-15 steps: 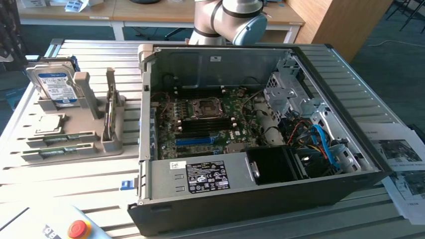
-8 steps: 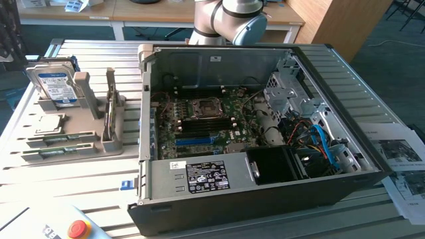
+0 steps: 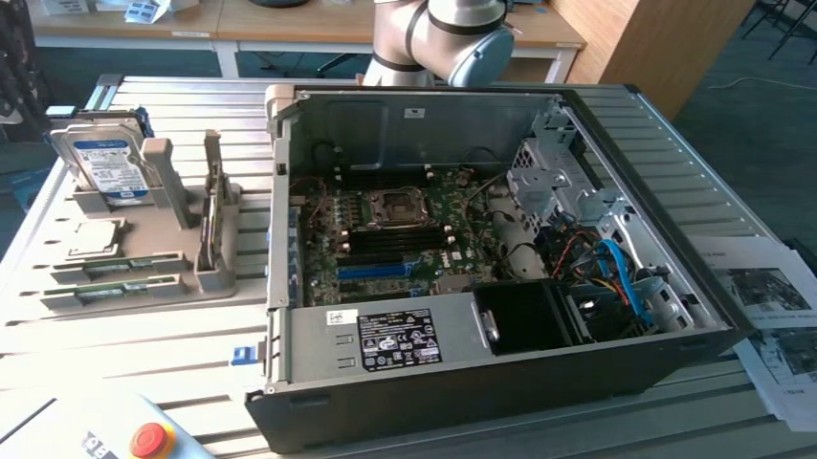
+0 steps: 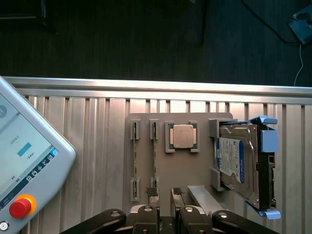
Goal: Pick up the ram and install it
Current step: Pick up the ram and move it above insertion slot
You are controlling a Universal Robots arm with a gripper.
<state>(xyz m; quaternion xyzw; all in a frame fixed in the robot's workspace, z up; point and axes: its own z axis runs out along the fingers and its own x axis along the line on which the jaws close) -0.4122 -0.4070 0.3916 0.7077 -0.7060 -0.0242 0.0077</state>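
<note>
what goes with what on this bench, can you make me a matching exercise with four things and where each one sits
1 ram sticks
2 hard drive
3 processor chip
4 red stop button

a on the teach pendant
b on edge in the narrow slots of the holder
c flat in the holder's square seat
d standing in the bracket at the holder's end

Pairs: 1-b, 2-d, 3-c, 4-a
</note>
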